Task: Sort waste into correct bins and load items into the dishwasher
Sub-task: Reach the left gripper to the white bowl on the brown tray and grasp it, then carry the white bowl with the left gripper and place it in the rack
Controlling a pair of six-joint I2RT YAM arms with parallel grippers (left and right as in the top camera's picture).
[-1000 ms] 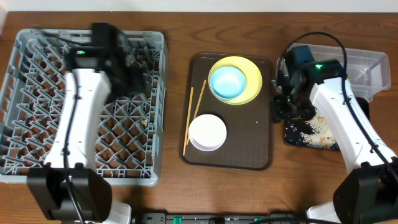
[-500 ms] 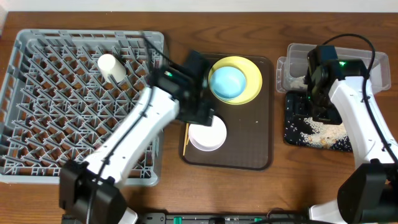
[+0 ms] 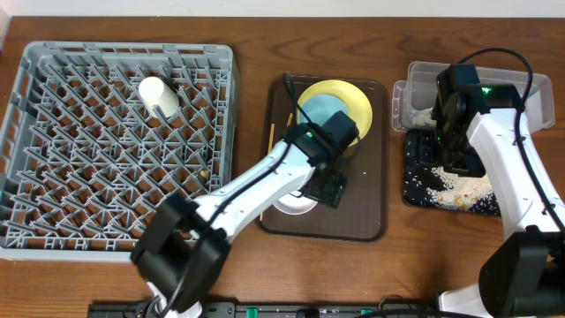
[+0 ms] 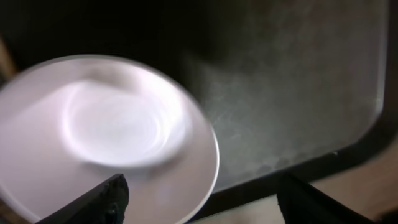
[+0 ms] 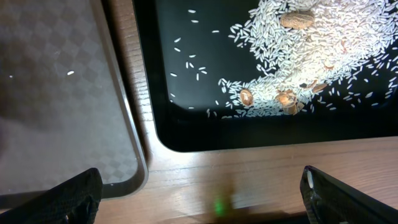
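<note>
Since the white bowl (image 4: 106, 137) must go into the rack (image 3: 88, 177), we think the job right now is to grab it. Our left pincer (image 4: 205, 198) hangs over the brown tray (image 4: 298, 93). Its two fingers are wide apart with nothing in them. The bowl sits under it, off toward the finger on the left of the wrist view. The other finger is over bare tray. That view is blurry, so we cannot tell how high the fingers are above the bowl, maybe quite close.

To do it well, we should slide the pincer sideways until the bowl's edge is right between the fingers, one inside and one outside. Then we go down slowly, squeeze softly and lift straight up. That way the bowl does not tip or bump the blue bowl (image 3: 318, 106) on the plate (image 3: 357, 104) just past the pincer.

Our right pincer (image 5: 208, 196) is apart too and holds nothing. It hangs by a corner of the black tray (image 5: 161, 106), with the rice (image 5: 298, 56) ahead of it.
</note>
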